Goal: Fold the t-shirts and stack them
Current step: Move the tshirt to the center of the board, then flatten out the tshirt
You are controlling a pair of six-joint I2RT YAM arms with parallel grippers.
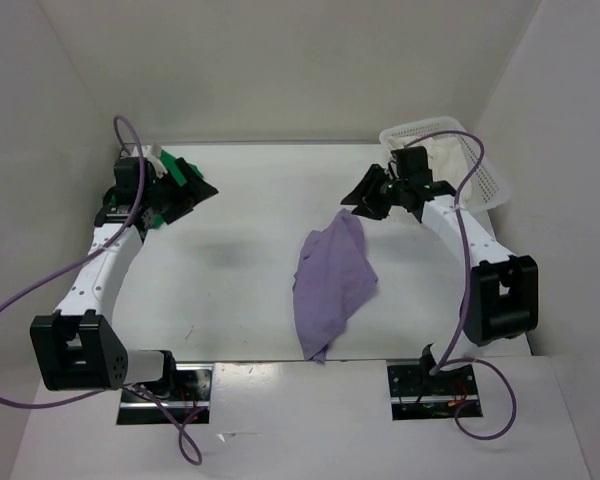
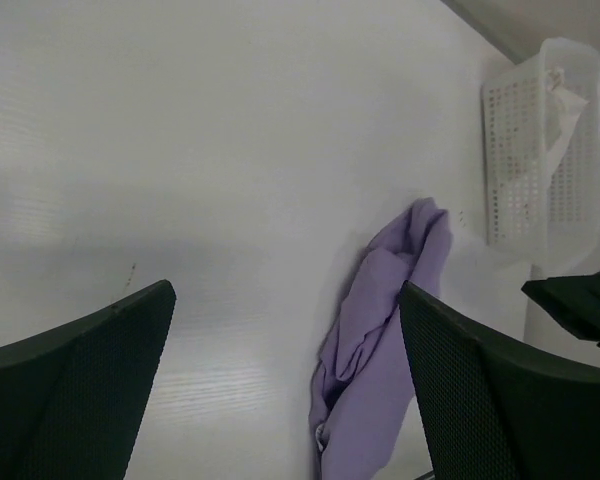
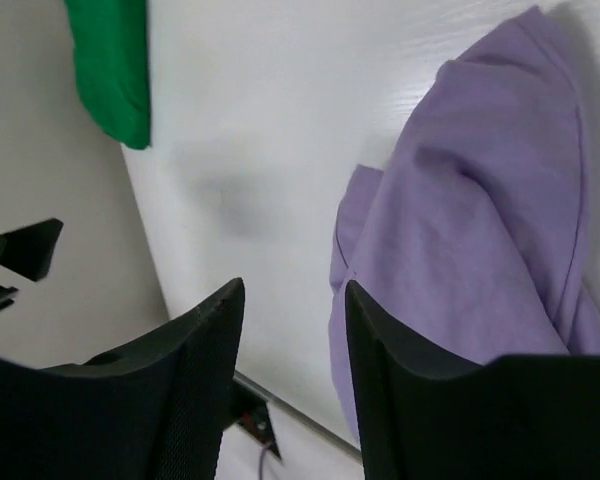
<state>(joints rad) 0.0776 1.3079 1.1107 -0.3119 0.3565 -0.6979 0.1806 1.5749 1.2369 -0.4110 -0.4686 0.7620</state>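
The lavender t-shirt [image 1: 332, 280] lies crumpled in a heap on the middle of the table, also seen from the wrists [image 2: 380, 340] [image 3: 480, 230]. My right gripper [image 1: 357, 200] [image 3: 292, 288] hovers just above its far tip, jaws apart with mostly bare table showing between them. The green t-shirt [image 1: 176, 171] [image 3: 110, 65] sits at the back left, right behind my left gripper [image 1: 202, 190] [image 2: 285, 290], which stands wide open and holds nothing. The cream t-shirt [image 1: 442, 154] [image 2: 562, 100] lies bunched inside the basket.
A white mesh basket [image 1: 488, 180] [image 2: 520, 160] stands at the back right by the wall, behind the right arm. White walls close in the table on the left, back and right. Purple cables loop from both arms.
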